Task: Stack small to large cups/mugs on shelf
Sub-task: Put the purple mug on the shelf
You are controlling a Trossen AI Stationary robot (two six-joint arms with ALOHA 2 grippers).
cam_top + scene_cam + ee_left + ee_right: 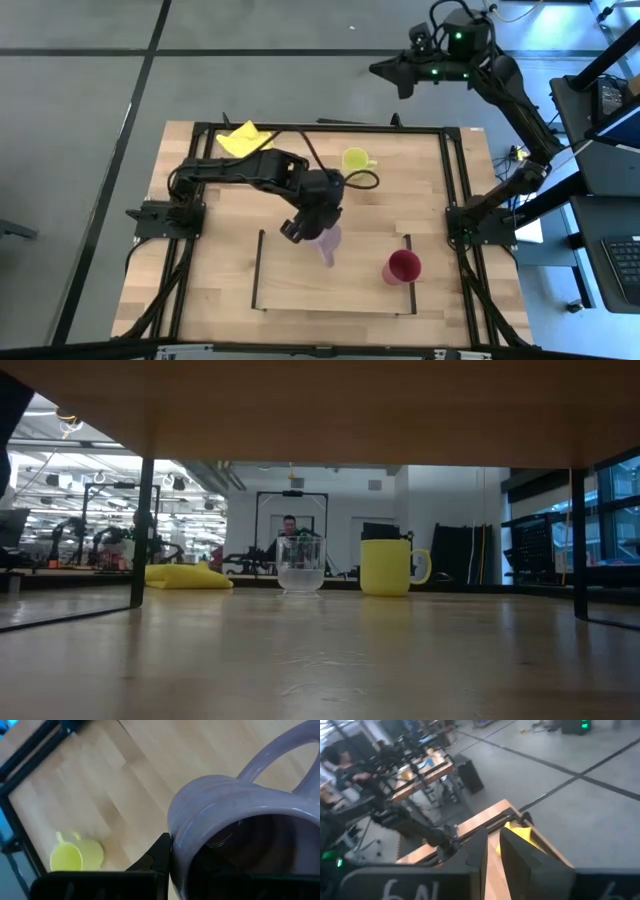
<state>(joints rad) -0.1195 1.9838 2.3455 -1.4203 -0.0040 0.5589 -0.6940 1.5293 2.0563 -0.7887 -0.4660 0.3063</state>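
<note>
**Left arm holding purple mug over shelf area**

The left gripper (305, 225) is extended over the middle of the light-wood table (200, 280), its fingers clenched on the rim of the pale purple ceramic mug (327, 243). In the left wrist view the mug (240, 840) fills the right half of the frame, mouth toward the camera, handle on its far side. The mug is held in the air above the upper edge of the flat rectangular shelf area outlined by a thin dark frame (258, 270).

The red cup (402, 267) stands inside that outline, near its right edge. The yellow-green handled mug (356, 160) stands upright toward the table's far side, well apart from the shelf. The small clear glass (300, 565) stands just beside it in the low view.

The right gripper (385, 70) is raised off the table's far right corner, fingers slightly open.
</note>
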